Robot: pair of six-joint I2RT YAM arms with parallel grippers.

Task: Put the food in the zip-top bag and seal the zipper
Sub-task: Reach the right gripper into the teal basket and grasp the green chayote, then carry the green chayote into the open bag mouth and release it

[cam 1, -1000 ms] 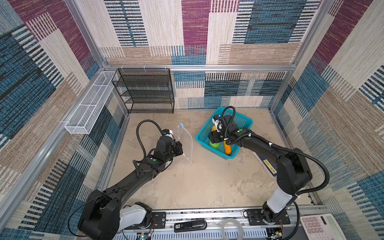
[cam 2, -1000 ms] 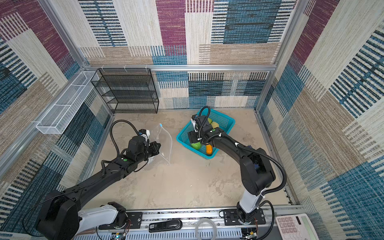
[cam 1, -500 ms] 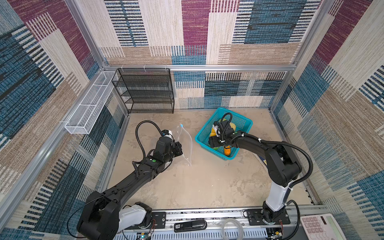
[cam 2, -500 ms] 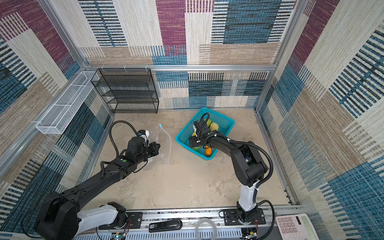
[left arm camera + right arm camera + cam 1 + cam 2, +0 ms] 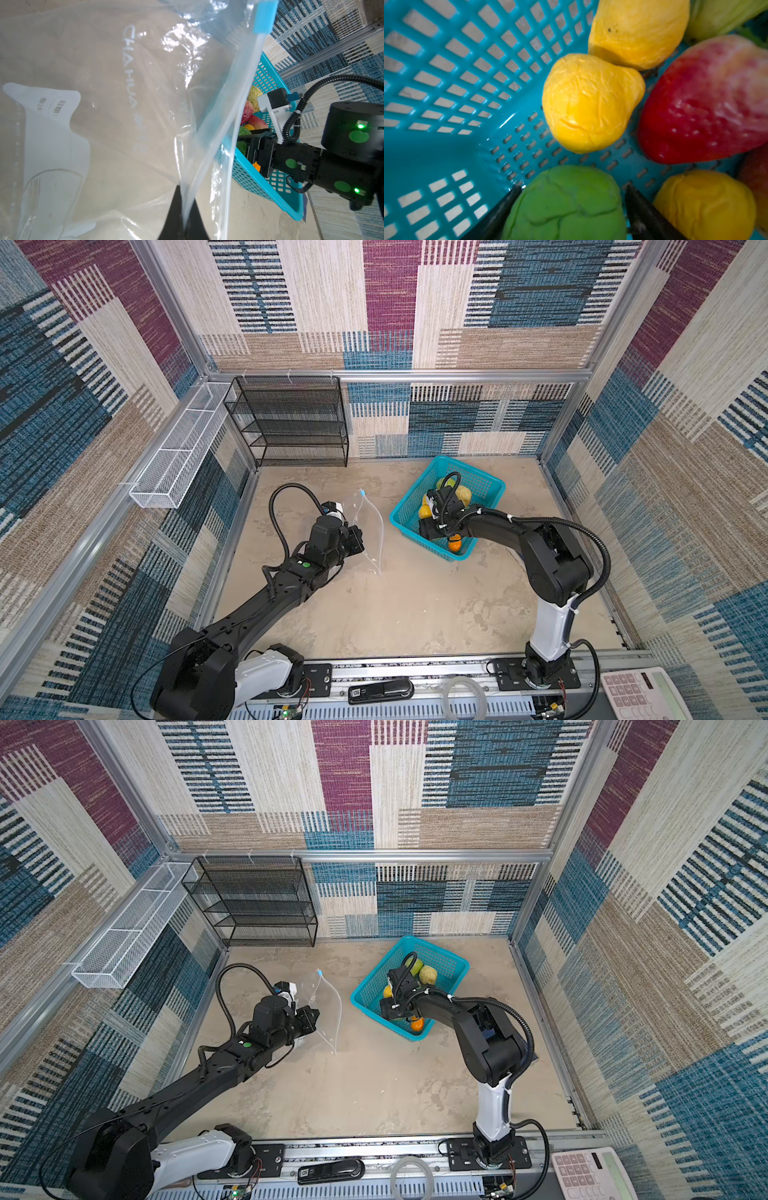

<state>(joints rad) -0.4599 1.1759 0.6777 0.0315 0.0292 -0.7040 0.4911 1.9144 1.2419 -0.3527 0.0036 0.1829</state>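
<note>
Holding the zip-top bag point(image 5: 369, 526) by its rim while I am straddling one piece of food in the basket point(image 5: 484, 488).

I am reading the left gripper point(image 5: 185, 195) as clamped together on the zipper point(image 5: 228, 116). The clear bag is hanging from it over the table point(image 5: 415, 605), just left of the basket and apart from it, with the light-blue slider point(image 5: 363, 492) sitting at the far end of the rim. The right gripper point(image 5: 571, 191) is reaching down inside the basket with its jaws standing apart, one on each side of a green piece point(image 5: 566, 209) that is resting on the basket floor. A yellow piece point(image 5: 589, 104) and a red piece point(image 5: 706, 104) are lying just beyond it.
</note>
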